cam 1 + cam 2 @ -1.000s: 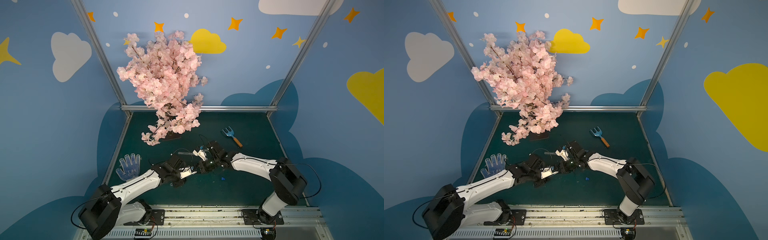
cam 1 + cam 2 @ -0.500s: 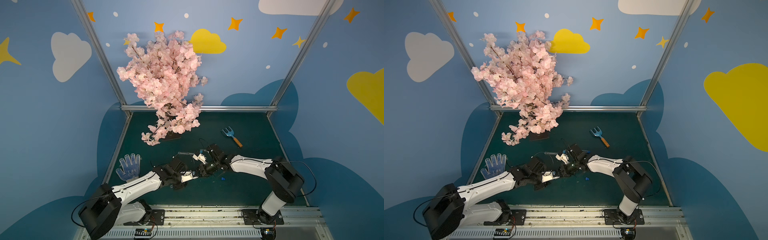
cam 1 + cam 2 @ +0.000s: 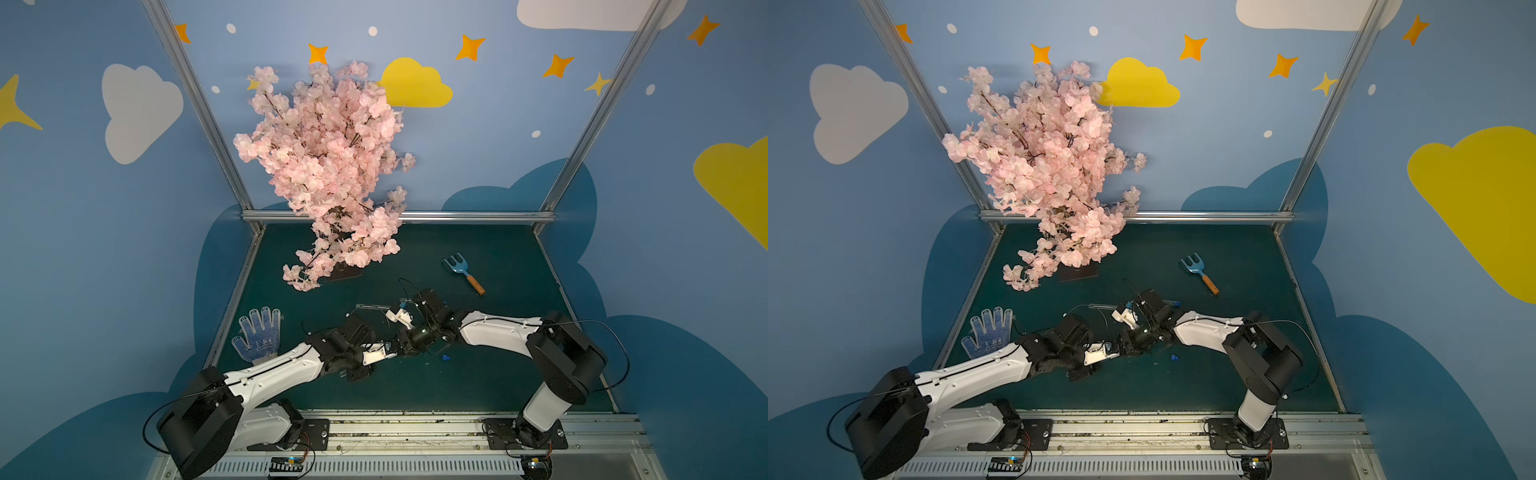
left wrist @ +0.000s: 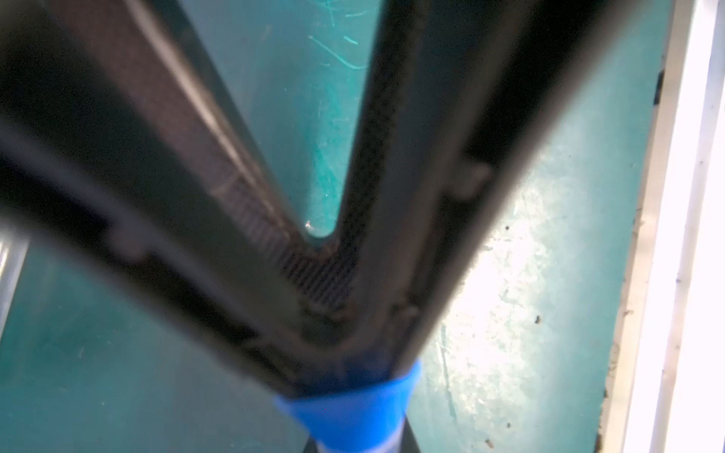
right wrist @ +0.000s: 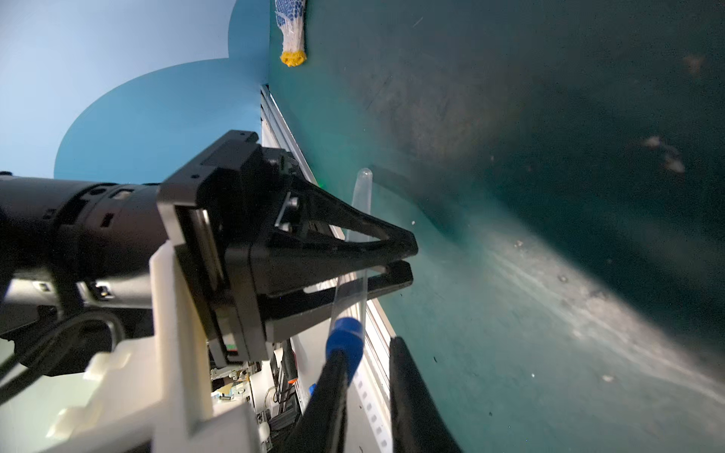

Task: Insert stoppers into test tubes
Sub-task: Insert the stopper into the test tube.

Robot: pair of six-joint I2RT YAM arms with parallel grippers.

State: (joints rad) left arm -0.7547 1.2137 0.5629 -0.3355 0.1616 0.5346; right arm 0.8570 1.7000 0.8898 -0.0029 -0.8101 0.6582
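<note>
left gripper (image 5: 410,259): I see its jaws clamped across 1 clear test tube (image 5: 361,192) | right gripper (image 5: 370,351): jaws a little apart, 1 finger touching the blue stopper (image 5: 345,333) | this stopper sits in the mouth of the tube | 1 loose stopper (image 3: 446,357) lies on the green mat (image 3: 415,386), near the right gripper

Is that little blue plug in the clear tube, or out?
In. The stopper sits in the mouth of the test tube held by the left gripper.

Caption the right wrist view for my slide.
Left claw clamps a slim clear test tube plugged with a tiny blue stopper; right claw open.
</note>
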